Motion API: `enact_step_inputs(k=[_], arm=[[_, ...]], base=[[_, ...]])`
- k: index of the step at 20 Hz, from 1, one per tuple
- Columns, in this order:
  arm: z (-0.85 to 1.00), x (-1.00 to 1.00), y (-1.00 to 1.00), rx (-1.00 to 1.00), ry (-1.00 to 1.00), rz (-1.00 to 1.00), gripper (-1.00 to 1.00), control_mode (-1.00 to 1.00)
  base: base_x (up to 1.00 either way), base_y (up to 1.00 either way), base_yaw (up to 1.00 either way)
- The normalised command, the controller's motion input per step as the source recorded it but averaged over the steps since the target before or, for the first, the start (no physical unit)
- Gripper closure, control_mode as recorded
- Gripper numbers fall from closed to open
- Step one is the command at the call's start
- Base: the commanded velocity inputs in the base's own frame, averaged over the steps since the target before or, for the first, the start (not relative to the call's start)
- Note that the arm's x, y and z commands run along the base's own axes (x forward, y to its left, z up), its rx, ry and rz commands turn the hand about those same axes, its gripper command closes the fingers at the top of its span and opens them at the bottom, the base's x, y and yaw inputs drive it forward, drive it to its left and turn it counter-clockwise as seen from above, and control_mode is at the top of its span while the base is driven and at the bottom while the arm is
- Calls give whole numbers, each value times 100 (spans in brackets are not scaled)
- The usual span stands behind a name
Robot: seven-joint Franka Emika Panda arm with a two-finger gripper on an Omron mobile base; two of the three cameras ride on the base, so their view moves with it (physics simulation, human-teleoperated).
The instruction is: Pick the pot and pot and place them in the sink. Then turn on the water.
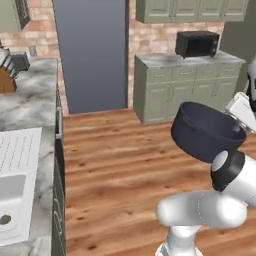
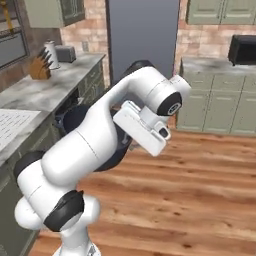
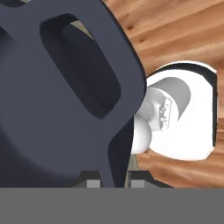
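one navy pot (image 1: 207, 131) aloft over floor — sink (image 1: 12, 200) in left base view.

A black microwave (image 1: 197, 44) sits on a grey counter (image 1: 165, 59) over green cabinets (image 1: 170, 90), with more cabinets on the brick wall (image 1: 150, 35) above. A tall grey-blue panel (image 1: 90, 55) (door or fridge, hard to tell) stands to their left. On the marble worktop (image 2: 35, 90), a knife block (image 2: 40, 69), a pale canister (image 2: 50, 54) and a toaster (image 2: 65, 53) stand near the wall. Wood flooring (image 1: 115, 170) spans the room.
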Motion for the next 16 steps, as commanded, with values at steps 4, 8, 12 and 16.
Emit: enact_step_inputs(k=[4, 8, 12, 16], arm=[[0, 0, 0, 0, 0, 0, 100, 100], [0, 0, 0, 0, 0, 0, 100, 100], [0, 0, 0, 0, 0, 0, 100, 100], [0, 0, 0, 0, 0, 0, 100, 100]], base=[[92, 50, 70], [79, 50, 73], [70, 59, 71], [63, 57, 76]])
